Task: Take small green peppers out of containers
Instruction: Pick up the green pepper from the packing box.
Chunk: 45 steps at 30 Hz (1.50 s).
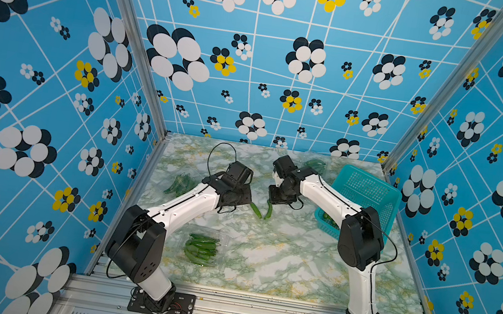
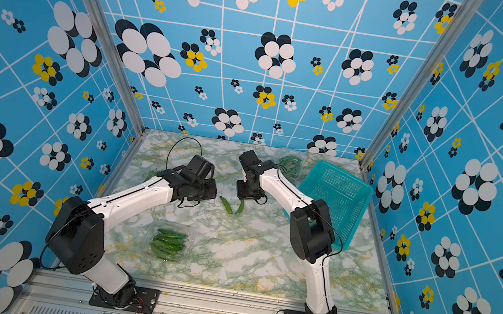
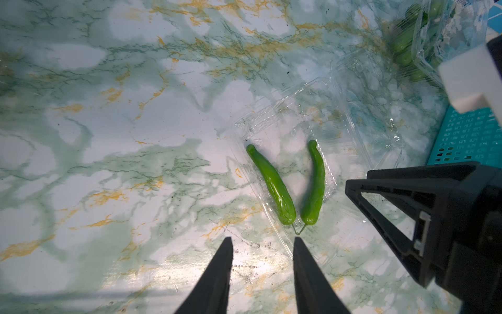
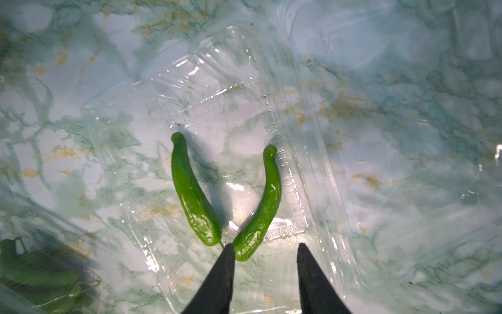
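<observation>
Two small green peppers lie in a V, stems together, in an open clear container (image 3: pixel 288 114) at mid-table. In both top views they show between the two wrists: one pepper (image 1: pixel 256 210) beside the other pepper (image 1: pixel 268 210). My left gripper (image 3: pixel 263 239) stands open just short of the stems of the left pepper (image 3: pixel 273 185) and the right pepper (image 3: pixel 315 185), holding nothing. My right gripper (image 4: pixel 264 246) is open over the same container (image 4: pixel 217 81). One of its fingertips (image 4: pixel 228 248) sits beside the stem end of a pepper (image 4: pixel 264 201), and the second pepper's stem end is close by too.
A clear container full of peppers (image 1: pixel 201 248) sits near the front. Another container (image 1: pixel 178 184) lies behind the left arm, and one more (image 1: pixel 315 164) at the back. A teal basket (image 1: pixel 366 195) stands tilted at the right with a few peppers inside.
</observation>
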Available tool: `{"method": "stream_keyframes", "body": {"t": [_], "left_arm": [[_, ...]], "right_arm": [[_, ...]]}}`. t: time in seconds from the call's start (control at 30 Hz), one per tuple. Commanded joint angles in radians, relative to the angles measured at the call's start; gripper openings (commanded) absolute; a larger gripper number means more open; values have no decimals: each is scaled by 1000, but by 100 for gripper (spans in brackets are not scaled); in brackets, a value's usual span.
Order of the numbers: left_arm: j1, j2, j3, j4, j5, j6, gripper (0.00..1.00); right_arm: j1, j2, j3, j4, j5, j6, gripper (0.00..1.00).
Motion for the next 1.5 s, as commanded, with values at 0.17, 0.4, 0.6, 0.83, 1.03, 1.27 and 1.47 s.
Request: {"method": "stream_keyframes", "body": {"t": [0.17,0.4,0.6,0.83,1.03,1.27,1.47], "left_arm": [[8,1,-32,40,25,-2,39],[9,-4,-38,49,28,-3,39],[9,-4,-41,52,30,-3,39],[11,-14,-49,55,28,-3,39],[17,-21,-52,54,29,-1,39],[23,-26,-53,50,26,1,39],[22,-14,-42,45,27,1,39]], "right_arm": [[26,96,77,-130,53,22,45],[34,141,106,-150,50,22,44],[43,172,126,-155,44,23,43],[45,207,148,-169,41,21,40],[45,221,145,-165,32,20,38],[47,210,143,-151,24,14,16],[46,123,125,-112,35,4,6]]}}
